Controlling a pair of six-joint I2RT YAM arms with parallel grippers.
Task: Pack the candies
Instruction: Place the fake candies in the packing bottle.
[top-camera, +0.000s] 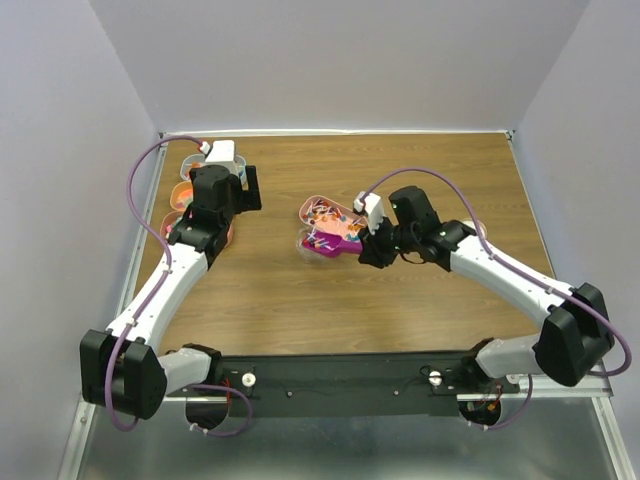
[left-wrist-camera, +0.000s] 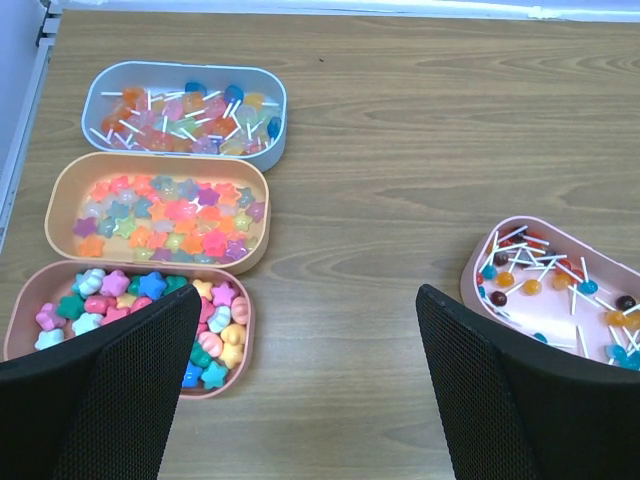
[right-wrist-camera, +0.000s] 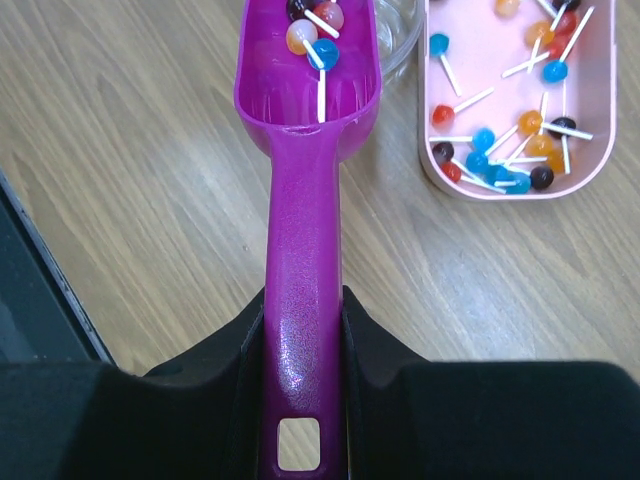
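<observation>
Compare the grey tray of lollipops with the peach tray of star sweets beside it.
The grey tray has pale blue-grey walls; the peach tray is orange-pink. The grey tray holds lollipops on white sticks; the peach tray holds star sweets without sticks. The grey tray lies farther from the left wrist camera, the peach tray nearer. Both are open, rounded oblongs, well filled, on the wooden table.

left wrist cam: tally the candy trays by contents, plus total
Lollipop trays: 2
Star gummy tray: 1
Mixed-shape candy tray: 1
Total: 4
</observation>
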